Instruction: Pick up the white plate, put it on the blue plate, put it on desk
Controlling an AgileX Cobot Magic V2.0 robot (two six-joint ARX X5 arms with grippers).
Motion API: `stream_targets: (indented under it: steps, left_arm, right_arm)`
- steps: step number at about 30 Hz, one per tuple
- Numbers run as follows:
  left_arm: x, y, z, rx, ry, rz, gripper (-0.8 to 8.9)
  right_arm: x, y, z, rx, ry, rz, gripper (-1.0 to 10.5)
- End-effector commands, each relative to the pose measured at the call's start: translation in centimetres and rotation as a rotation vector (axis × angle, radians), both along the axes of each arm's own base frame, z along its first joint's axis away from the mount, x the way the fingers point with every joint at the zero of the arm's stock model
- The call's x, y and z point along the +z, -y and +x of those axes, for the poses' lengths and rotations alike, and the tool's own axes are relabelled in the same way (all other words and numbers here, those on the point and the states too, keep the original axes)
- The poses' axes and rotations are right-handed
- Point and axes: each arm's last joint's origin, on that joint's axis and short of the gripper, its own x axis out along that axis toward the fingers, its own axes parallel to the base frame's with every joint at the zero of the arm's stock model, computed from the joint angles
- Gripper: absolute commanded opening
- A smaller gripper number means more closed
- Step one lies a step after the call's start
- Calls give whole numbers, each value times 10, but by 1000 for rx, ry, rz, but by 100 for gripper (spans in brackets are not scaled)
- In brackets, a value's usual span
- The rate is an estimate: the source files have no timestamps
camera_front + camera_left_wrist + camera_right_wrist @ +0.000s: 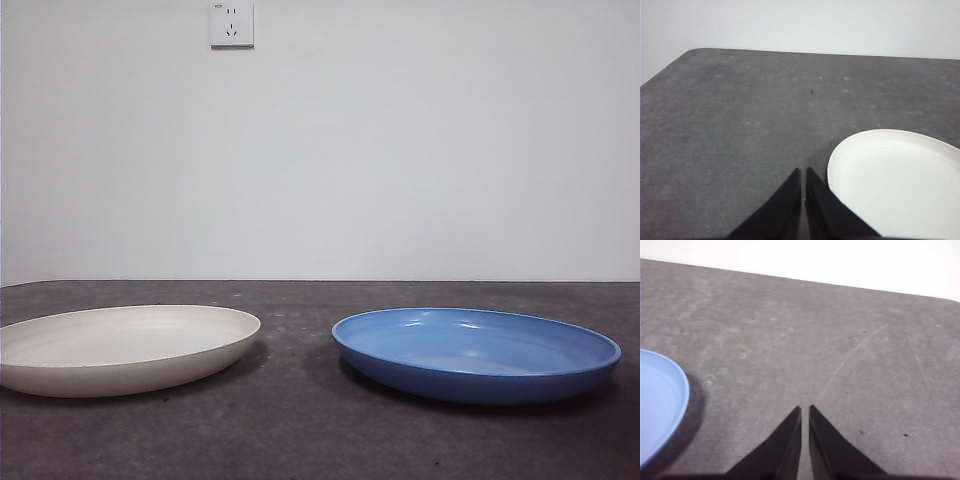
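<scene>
Front view: white plate (120, 347) apart from blue plate (476, 353) on desk (300, 420)

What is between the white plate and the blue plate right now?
Nothing: in the front view only bare desk separates the white plate from the blue plate.

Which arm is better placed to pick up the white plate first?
Left, probably. The left end effector sits beside the white plate; the right end effector is near the blue plate.

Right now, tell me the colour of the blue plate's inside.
The blue plate has a lighter blue inside than its outer wall; front view shows it best.
</scene>
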Motion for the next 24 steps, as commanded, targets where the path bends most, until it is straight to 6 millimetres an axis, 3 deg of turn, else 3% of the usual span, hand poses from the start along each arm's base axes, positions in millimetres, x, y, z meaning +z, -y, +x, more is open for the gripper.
stream_targets:
  steps: [1,7,12,24]
  left_arm:
    - [-7,0,1,5,-25,-19,19]
    - [-6,1,1,-11,-23,-84,16]
    - [7,2,-1,-18,12,-174,16]
    - [55,10,3,-99,3,-330,16]
  right_arm:
    - [-2,-1,0,29,6,52,23]
    - [-1,-3,0,64,2,220,11]
    - [5,-4,0,86,19,378,11]
    - [58,-11,-8,205,108,606,10]
